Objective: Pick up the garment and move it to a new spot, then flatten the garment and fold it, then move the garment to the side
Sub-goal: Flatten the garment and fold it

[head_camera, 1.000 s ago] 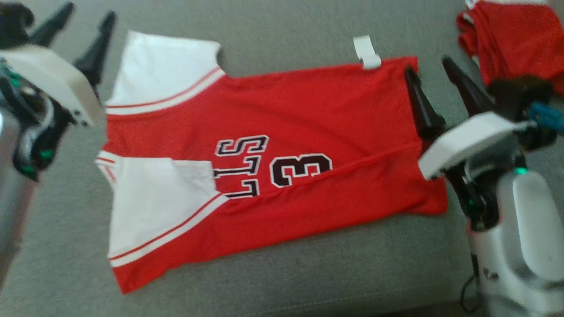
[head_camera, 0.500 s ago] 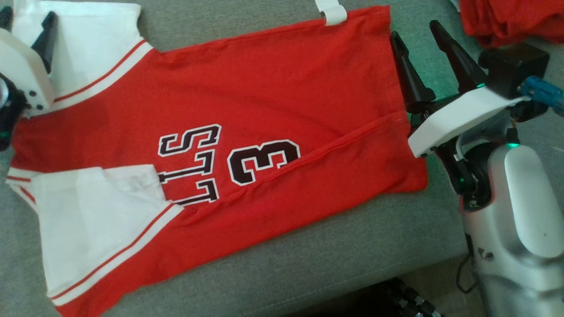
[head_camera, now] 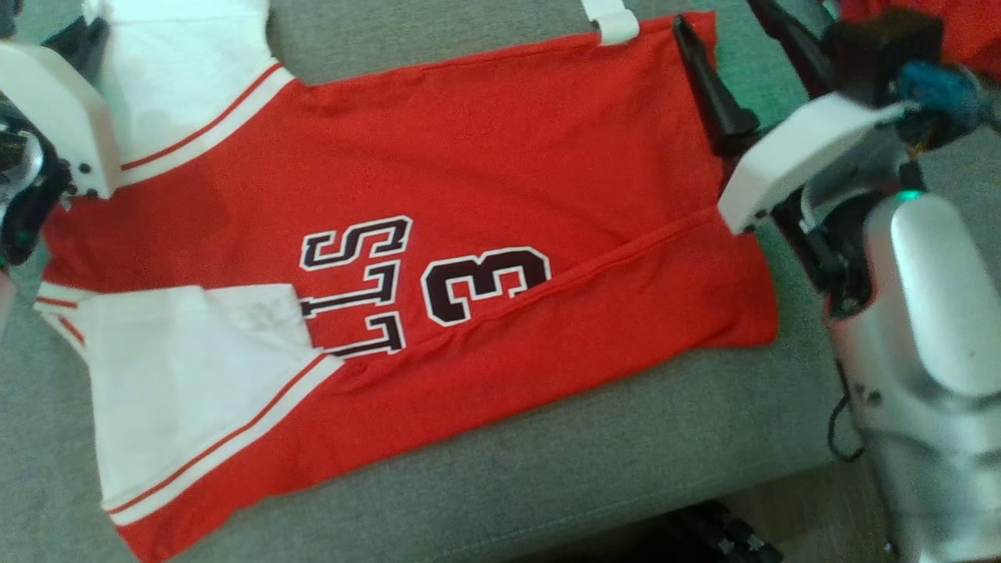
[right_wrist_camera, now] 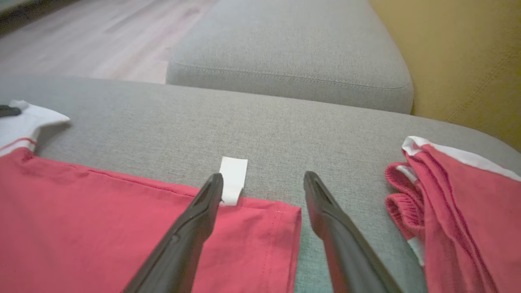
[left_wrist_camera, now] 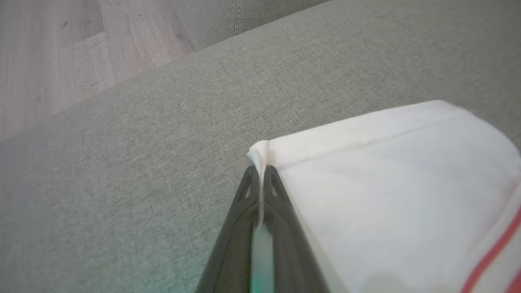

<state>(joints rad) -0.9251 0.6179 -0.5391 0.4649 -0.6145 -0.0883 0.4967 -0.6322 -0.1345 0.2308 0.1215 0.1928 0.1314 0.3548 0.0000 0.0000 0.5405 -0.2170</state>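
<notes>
The garment [head_camera: 469,180] is a red jersey with white sleeves and black lettering, lying spread on the grey sofa cushion [head_camera: 626,469]. At its far left, my left gripper [left_wrist_camera: 260,173] is shut on the corner of the white sleeve [left_wrist_camera: 386,183], with a pinch of cloth standing up between the fingertips. In the head view the left gripper [head_camera: 82,31] shows at the top left over that sleeve. My right gripper [right_wrist_camera: 262,177] is open and straddles the far hem corner of the garment [right_wrist_camera: 101,224], beside a white tag [right_wrist_camera: 233,179]. The head view shows the right gripper [head_camera: 719,16] at that hem.
A bunched red and white garment [right_wrist_camera: 443,211] lies on the cushion just right of my right gripper. A second grey cushion [right_wrist_camera: 293,53] and a yellow backrest [right_wrist_camera: 468,61] are beyond. Wooden floor [left_wrist_camera: 61,53] lies past the sofa's left end.
The left gripper came down onto the white sleeve and shut on its corner. The right gripper moved further along the hem toward the tag, still open. The head camera shifted too.
</notes>
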